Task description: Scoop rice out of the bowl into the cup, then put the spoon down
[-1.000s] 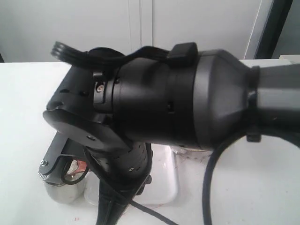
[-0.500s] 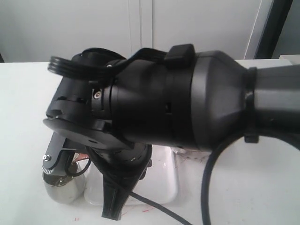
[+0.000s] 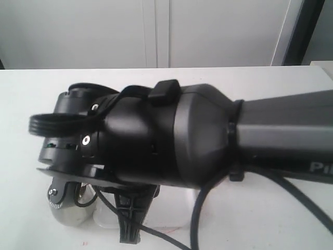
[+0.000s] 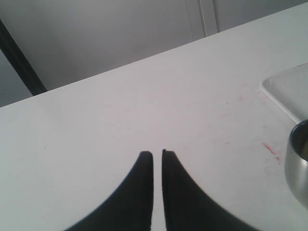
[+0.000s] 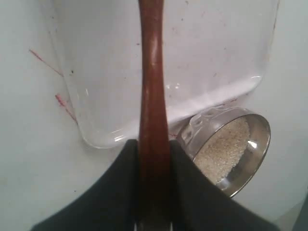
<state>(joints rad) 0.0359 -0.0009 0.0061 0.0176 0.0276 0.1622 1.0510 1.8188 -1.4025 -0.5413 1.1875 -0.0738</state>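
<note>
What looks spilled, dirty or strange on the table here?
Nothing looks spilled. The only odd thing is the thin red streaks that mark the white table beside the tray.

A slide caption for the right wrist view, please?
Right gripper holds the spoon above a white tray, beside the cup containing rice.

White letters "Pi", cut off by frame edge, on grey arm link [image 3: 283, 136].

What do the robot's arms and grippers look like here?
The right arm is a bulky matte-black housing tapering to a dark grey tube with pale lettering; black cables loop beneath. Both the left gripper and right gripper have black, curved, tapering fingers.
</note>
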